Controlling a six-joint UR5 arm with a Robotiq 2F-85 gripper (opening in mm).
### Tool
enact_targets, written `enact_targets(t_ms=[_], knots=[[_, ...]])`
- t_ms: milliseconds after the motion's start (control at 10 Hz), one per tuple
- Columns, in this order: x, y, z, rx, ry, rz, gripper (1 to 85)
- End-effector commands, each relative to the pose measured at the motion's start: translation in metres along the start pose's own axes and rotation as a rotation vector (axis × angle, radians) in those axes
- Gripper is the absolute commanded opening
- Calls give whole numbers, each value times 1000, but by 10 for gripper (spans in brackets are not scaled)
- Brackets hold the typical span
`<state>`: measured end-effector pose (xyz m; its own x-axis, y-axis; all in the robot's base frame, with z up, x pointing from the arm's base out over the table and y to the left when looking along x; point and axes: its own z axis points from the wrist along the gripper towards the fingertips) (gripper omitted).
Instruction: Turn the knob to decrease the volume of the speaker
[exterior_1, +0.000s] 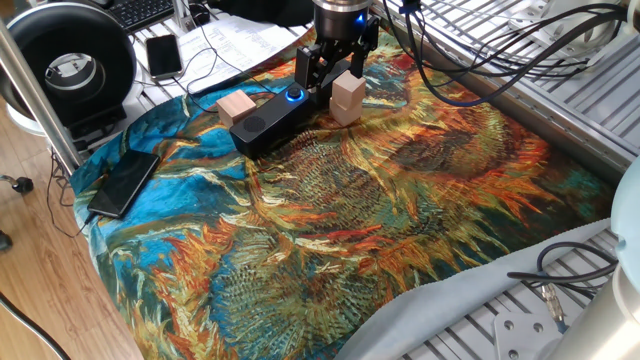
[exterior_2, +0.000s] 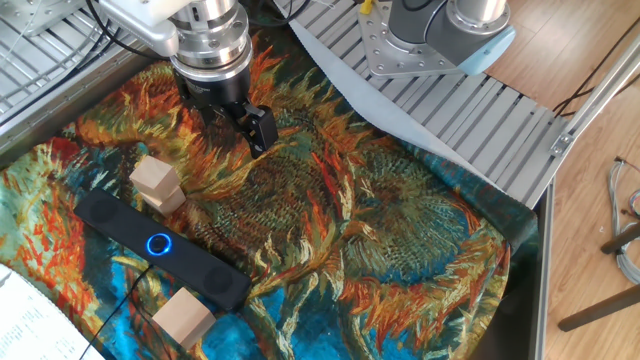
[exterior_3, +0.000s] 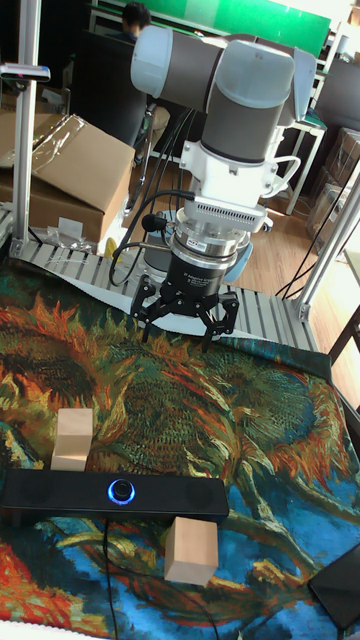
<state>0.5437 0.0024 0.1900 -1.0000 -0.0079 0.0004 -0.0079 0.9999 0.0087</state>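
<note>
Blue-lit knob (exterior_3: 122, 490) is glowing mid-top of the speaker (exterior_3: 50, 497), lying btw a stack of two wooden blocks (exterior_3: 73, 438) and a third one (prob. bracing it vs. twisting), while the gripper (exterior_3: 185, 322) is hovering on the far side, fingers wide, empty.

- Cloth (exterior_2: 400, 230): painted sunflower pattern in orange, yellow and brown, with teal-blue patches toward one side.
- Worktop (exterior_2: 480, 110): the bare part is silver-grey with parallel ribs.
- Speaker (exterior_2: 115, 228): matt black all over.
- Knob (exterior_2: 158, 243): glowing blue ring around a dark centre.
- All three wooden blocks: pale tan, unpainted.
- Tool (exterior_3: 185, 318): black fingers under a black and silver wrist.
- Arm (exterior_3: 240, 90): grey housings — paler on the flange below.
- Phone (exterior_1: 123, 183): glossy black.
- Round device (exterior_1: 70, 60): black, with a pale grey centre.
- Floor (exterior_2: 600, 150): light brown wood grain.
</note>
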Motion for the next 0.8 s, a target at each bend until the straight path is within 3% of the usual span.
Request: enact_targets(t_ms=[0,100,300,700], knots=[[0,2,0,0,0,0,840],[-76,-29,-13,119,-299,14,20],[-79,-29,-12,137,-318,18,20],[-74,-24,-11,110,-297,35,17]])
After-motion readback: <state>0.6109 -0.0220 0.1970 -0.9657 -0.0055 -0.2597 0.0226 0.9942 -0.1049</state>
